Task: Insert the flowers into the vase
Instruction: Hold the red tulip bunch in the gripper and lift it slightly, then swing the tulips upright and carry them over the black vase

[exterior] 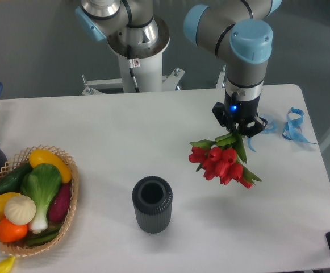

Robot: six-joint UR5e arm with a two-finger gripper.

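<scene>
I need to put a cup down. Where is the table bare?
Bare: the wide stretch between the basket and the vase, and the back middle of the table. Crowded: the left edge, and the right side under the flowers near the ribbons.

Red tulips (222,162) with green leaves hang heads-down, tilted, right of centre, lifted off the desk. The dark ribbed vase (152,204) stands upright, mouth open, lower centre, well apart.
</scene>
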